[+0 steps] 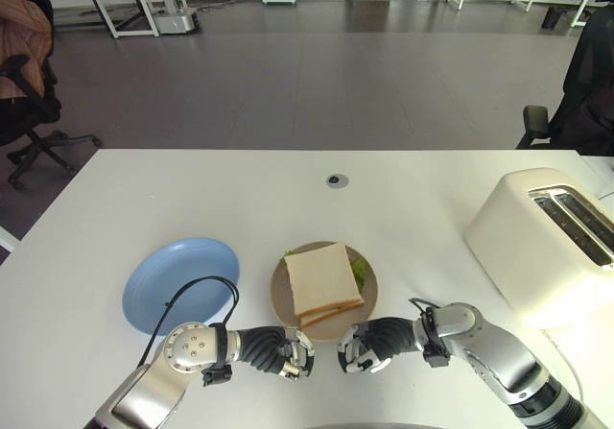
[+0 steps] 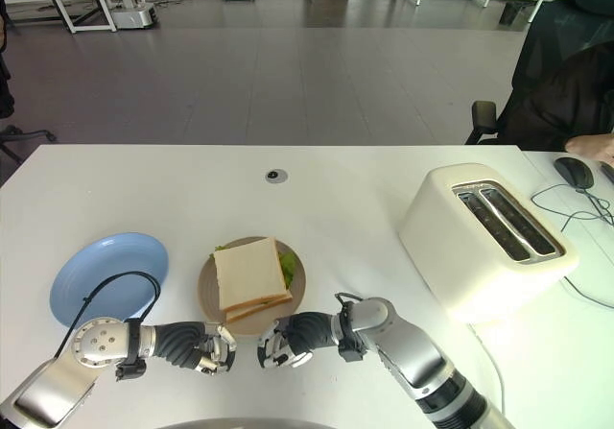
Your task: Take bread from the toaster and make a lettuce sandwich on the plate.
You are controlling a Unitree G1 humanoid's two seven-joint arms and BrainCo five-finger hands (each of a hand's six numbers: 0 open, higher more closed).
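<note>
The sandwich (image 1: 323,280) lies on the brown plate (image 1: 279,297) near the front middle of the white table (image 1: 240,199). It is 2 slices of pale bread stacked flat, the top slice turned a little askew from the lower one. Green lettuce (image 1: 360,274) shows between the slices, sticking out along the right edge and a little at the back left corner.

The left hand (image 1: 288,350) rests low over the table just in front of the plate's near left rim. Its fingers are curled inward and grasp nothing. The right hand (image 1: 365,345) is just in front of the near right rim, with its fingers curled the same way around nothing. The 2 hands face each other across a narrow gap, close to the plate. Whether they touch its rim I cannot tell.

A blue plate (image 1: 177,285) sits just beside the brown plate on its left. The white toaster (image 2: 480,242) stands well apart on the right, with 2 long slots on top. A small round grommet (image 1: 337,180) is set into the table behind the sandwich.
</note>
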